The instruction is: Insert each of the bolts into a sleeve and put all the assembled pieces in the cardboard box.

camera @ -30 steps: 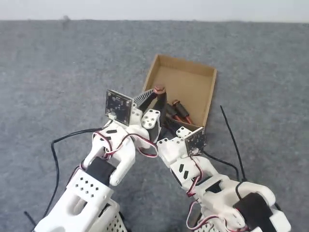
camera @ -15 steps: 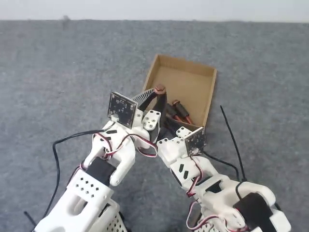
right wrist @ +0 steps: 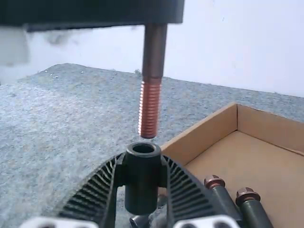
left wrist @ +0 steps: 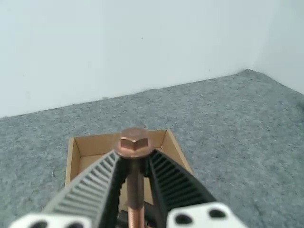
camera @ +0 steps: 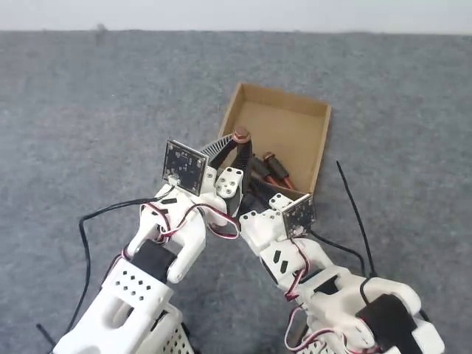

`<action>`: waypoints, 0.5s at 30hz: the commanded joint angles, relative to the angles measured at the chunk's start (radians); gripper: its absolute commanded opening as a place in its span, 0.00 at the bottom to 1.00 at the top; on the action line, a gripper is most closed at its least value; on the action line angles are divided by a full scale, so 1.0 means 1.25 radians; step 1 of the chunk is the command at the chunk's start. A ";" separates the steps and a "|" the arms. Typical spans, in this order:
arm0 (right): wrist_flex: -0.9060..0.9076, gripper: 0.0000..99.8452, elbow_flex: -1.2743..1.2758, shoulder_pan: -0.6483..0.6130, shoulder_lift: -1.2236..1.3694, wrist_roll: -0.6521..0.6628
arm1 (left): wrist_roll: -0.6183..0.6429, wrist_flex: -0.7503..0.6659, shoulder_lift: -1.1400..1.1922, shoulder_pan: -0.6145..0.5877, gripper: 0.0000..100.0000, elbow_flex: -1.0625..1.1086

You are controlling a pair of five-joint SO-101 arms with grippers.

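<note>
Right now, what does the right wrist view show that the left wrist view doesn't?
Right wrist: sleeve in the right claw, the bolt with its threaded tip just above the open bore, not yet in; two assembled pieces in the cardboard box. Left wrist: the bolt's hex head, left claw clamped on the shank. Both: bolt, box, grey carpet.

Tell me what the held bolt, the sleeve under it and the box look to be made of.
The bolt looks like metal with a coppery, slightly shiny finish: hex head, cut threads. The sleeve is a smooth matte black tube, plastic or blackened metal; the look leaves it open. The box is dull brown cardboard with thin raw-edged walls.
</note>
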 commanded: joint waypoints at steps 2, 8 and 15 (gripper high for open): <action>-0.001 0.01 0.016 0.010 -0.035 0.004 | -0.002 0.002 -0.023 -0.005 0.01 0.010; 0.003 0.01 0.016 0.018 -0.033 0.047 | -0.001 0.004 -0.023 -0.004 0.01 0.020; 0.006 0.01 0.016 0.019 -0.033 0.048 | -0.001 0.032 -0.027 -0.006 0.01 0.024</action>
